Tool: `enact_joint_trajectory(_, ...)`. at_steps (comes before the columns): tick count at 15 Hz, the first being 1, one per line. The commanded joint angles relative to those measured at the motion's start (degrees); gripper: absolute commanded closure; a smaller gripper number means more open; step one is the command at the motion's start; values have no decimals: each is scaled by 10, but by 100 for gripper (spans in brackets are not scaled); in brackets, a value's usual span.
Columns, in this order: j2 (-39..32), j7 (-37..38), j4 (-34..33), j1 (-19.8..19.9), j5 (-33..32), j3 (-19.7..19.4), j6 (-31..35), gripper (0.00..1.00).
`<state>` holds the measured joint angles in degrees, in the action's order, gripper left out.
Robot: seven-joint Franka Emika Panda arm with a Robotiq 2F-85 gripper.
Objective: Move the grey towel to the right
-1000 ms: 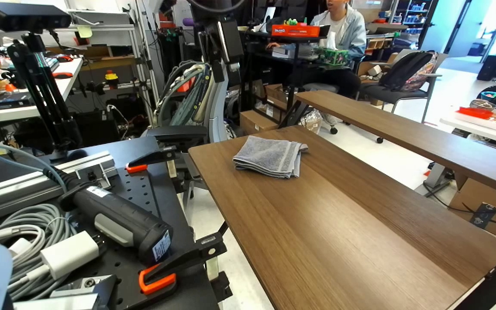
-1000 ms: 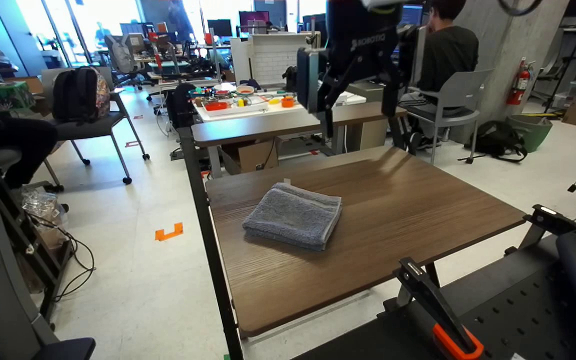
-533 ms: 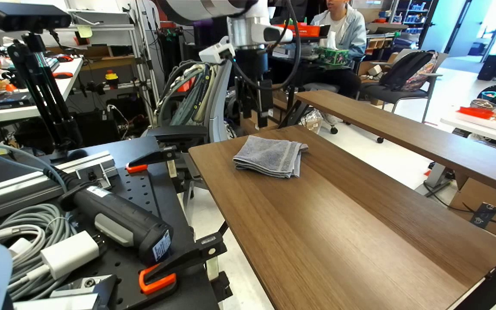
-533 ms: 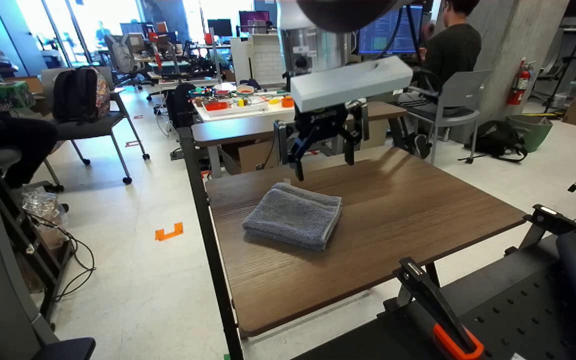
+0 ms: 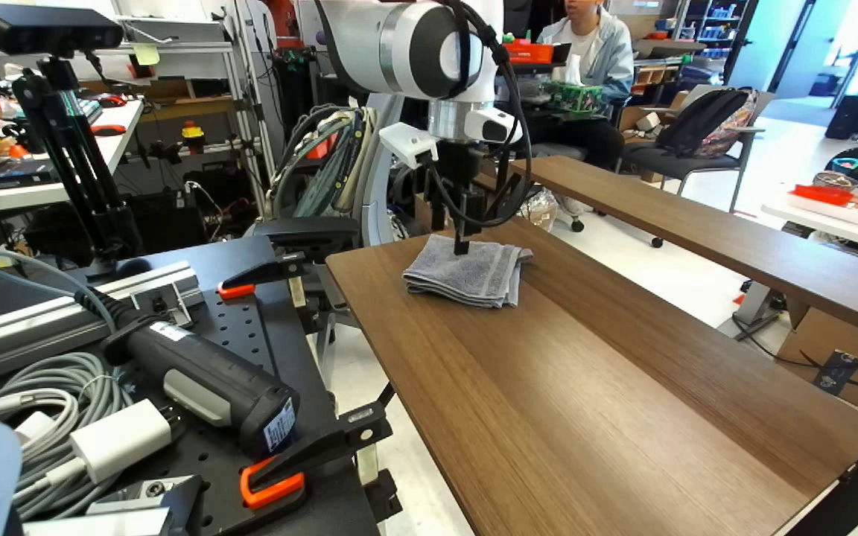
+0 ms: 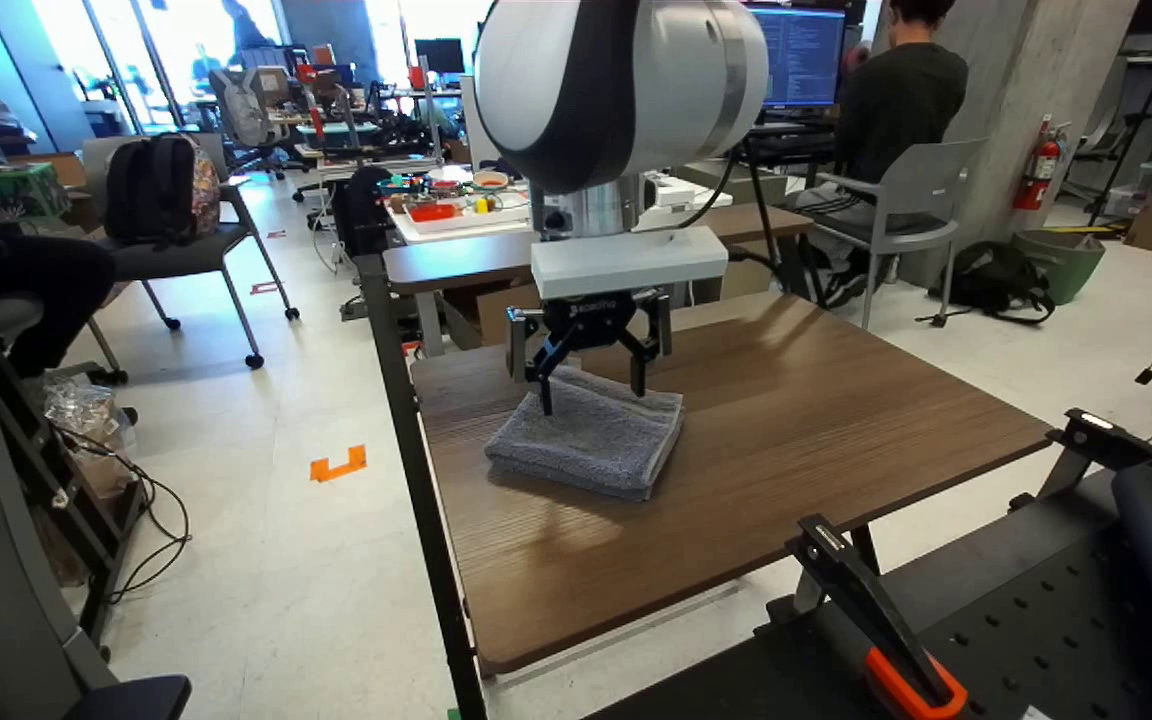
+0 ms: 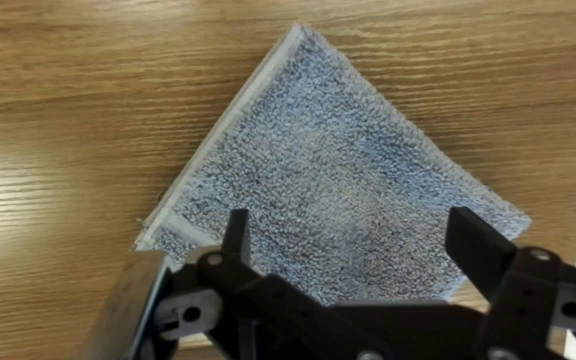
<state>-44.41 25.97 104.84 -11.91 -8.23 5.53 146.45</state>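
Note:
The grey towel (image 5: pixel 459 277) lies folded and slightly rumpled on the brown wooden table (image 5: pixel 623 417). It also shows in an exterior view (image 6: pixel 586 450) and fills the middle of the wrist view (image 7: pixel 318 150), with one corner pointing up. My gripper (image 6: pixel 592 401) is open and points down over the towel. In the wrist view its two fingers (image 7: pixel 350 212) are wide apart, with grey cloth between them. In an exterior view the gripper (image 5: pixel 450 240) covers the towel's back edge. Whether the fingertips touch the cloth I cannot tell. The towel's lower part is hidden by the gripper in the wrist view.
A raised wooden shelf (image 5: pixel 697 216) runs along one side of the table. A black bench (image 5: pixel 235 335) with orange-tipped clamps, a handheld tool (image 5: pixel 205 372) and cables stands on the opposite side. A black post (image 6: pixel 416 480) rises at the table's end. A chair (image 5: pixel 377 179) stands behind.
My gripper has come down from high above and moved over the towel, staying open. The towel has not moved.

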Motion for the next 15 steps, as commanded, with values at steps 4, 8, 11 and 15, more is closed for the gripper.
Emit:
enact_joint_trajectory(4,-78,-23,-89,-28,43,-29,-8,0)
enact_joint_trajectory(8,-115,-16,-126,-40,40,-47,-12,0)
enact_joint_trajectory(11,-130,-18,-143,-38,41,-54,-17,0)
enact_joint_trajectory(15,-132,-24,-147,-23,45,-63,-24,0)
